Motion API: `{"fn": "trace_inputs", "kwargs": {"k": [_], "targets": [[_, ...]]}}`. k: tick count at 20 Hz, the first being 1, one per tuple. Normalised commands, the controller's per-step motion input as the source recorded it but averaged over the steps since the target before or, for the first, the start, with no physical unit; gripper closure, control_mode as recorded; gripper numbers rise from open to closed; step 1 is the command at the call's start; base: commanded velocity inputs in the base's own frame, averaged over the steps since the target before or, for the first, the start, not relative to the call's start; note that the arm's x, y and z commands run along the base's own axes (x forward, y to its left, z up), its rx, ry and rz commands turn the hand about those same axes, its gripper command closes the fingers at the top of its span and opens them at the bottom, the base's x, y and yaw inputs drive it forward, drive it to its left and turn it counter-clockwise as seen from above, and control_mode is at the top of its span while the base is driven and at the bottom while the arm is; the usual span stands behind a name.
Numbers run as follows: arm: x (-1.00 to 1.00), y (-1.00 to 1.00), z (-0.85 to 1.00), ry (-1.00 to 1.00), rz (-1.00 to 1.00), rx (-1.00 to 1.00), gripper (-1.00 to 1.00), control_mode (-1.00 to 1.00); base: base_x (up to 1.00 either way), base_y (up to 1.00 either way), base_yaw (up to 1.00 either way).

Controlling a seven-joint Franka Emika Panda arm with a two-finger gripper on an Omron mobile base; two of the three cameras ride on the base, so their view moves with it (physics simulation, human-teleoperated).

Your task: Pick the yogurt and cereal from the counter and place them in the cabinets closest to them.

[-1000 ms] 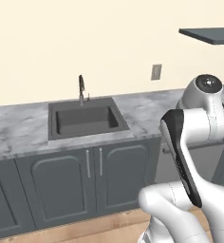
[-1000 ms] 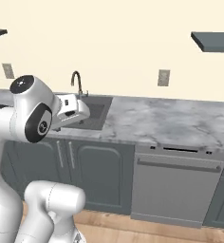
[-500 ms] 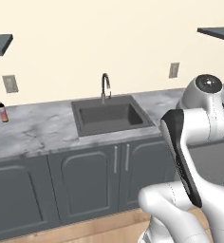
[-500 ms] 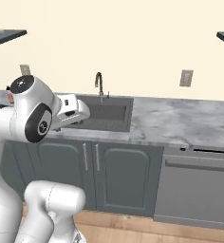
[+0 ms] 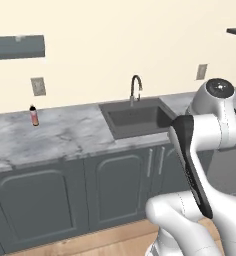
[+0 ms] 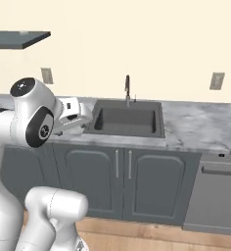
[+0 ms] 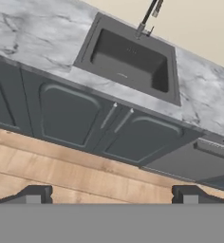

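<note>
Running grey-white across my view, the counter (image 5: 65, 137) carries a dark sink (image 5: 136, 117) with its faucet (image 5: 135, 89) and a slim pink-red bottle (image 5: 34, 115) far left beneath a cabinet shelf (image 5: 17, 47), while my gripper (image 7: 111, 197) hangs spread and empty above the wooden floor (image 7: 61, 173).

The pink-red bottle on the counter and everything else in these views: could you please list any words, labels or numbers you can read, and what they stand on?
No readable text in any view.
The pink-red bottle is too small to show a label.
The two wall outlets are blank plates.
The counter, sink and lower cupboard doors carry no markings.
</note>
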Motion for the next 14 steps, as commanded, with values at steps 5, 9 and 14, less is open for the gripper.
{"fn": "trace_inputs", "kwargs": {"k": [5, 9, 14], "targets": [[0.0, 0.0, 0.0, 0.0, 0.0, 0.0, -1.0, 1.0, 0.0, 0.68, -0.04], [0.0, 0.0, 0.0, 0.0, 0.0, 0.0, -1.0, 1.0, 0.0, 0.67, -0.03], [0.0, 0.0, 0.0, 0.0, 0.0, 0.0, -1.0, 1.0, 0.0, 0.68, -0.03]]}}
